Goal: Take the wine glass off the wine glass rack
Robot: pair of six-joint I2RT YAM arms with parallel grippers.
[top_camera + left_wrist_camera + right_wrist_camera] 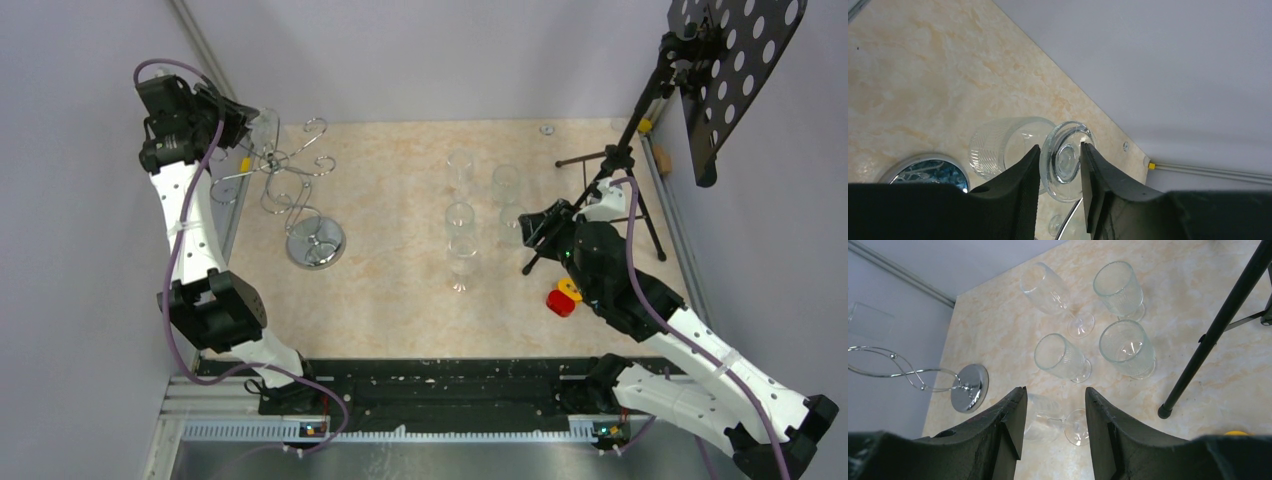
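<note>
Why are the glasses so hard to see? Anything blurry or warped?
Top view: soft even light; the standing glasses nearly vanish against the pale table, the wine glass rack glints. Left wrist view: wine glass sharp, left gripper a dark silhouette. Right wrist view: wide lens splays the glasses outward.

The marbled beige table [390,310] carries the wine glass rack [315,242] at nine o'clock, with five clear glasses [459,218] near its centre. A black tripod stand [607,165] stands at two o'clock and a red block [561,303] at four.

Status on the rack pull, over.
Left pincer straddling wine glass foot, grip unconfirmed. Right pincer open, empty, above standing glasses. Wine glass on wine glass rack. No obstruction seen.
</note>
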